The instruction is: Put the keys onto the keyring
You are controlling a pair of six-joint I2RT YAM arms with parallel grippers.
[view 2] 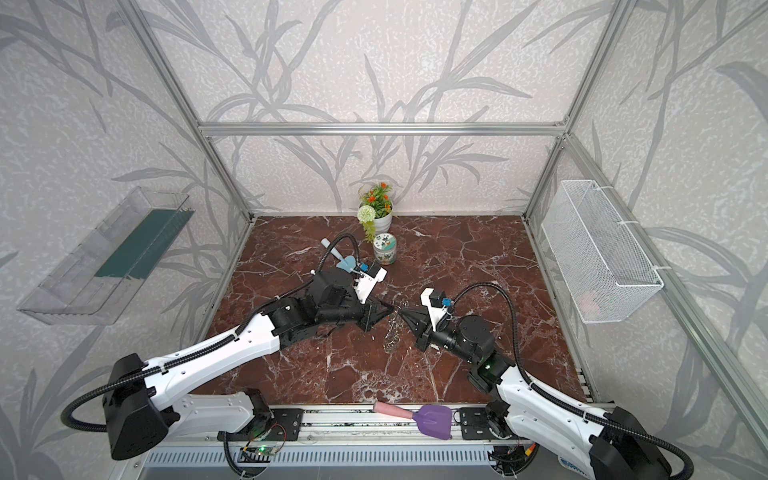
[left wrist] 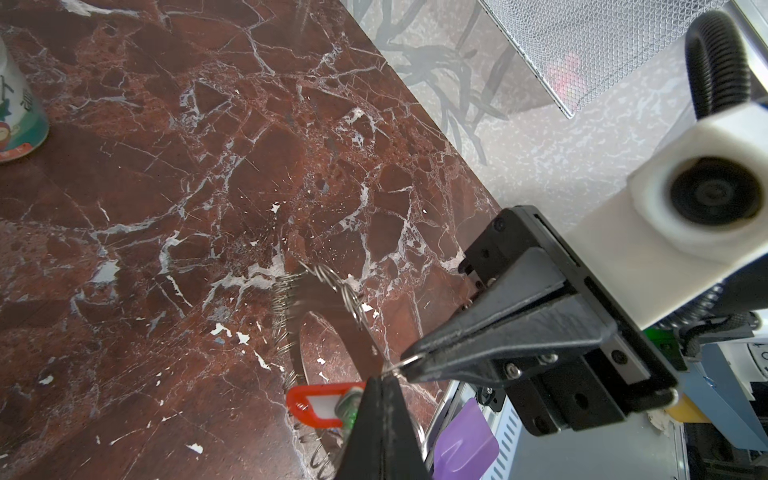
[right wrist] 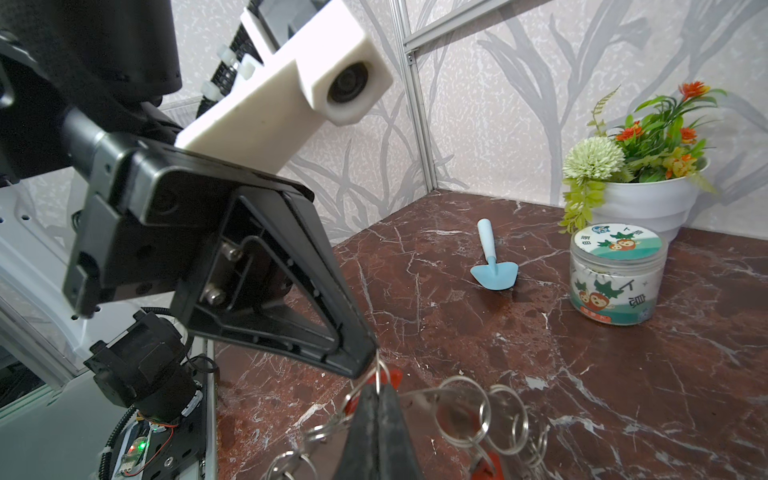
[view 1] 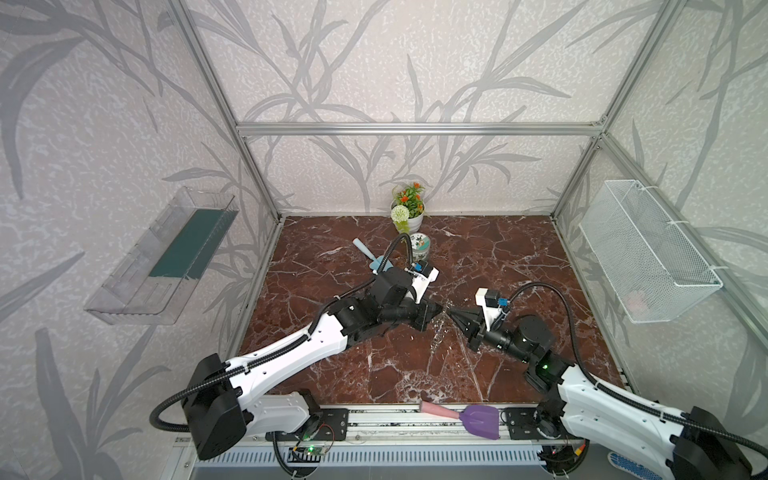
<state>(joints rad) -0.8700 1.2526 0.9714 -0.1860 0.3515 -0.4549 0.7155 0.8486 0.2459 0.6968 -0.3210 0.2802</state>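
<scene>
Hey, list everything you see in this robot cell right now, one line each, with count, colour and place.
keyring: one, grey metal, edged with wire rings, table centre.
key: one seen, red tag, beside the keyring.
blue trowel: one, light blue, on the table near the jar.
purple trowel: one, purple blade, pink handle, front rail.
jar: one, clear, cartoon label, before the flower pot.
flower pot: one, white, by the back wall.
shelf: one, clear plastic, left wall.
basket: one, white mesh, right wall.
table: one, red-brown marble.
left end effector: black, shut on a keyring wire ring.
right end effector: black, likewise shut.
</scene>
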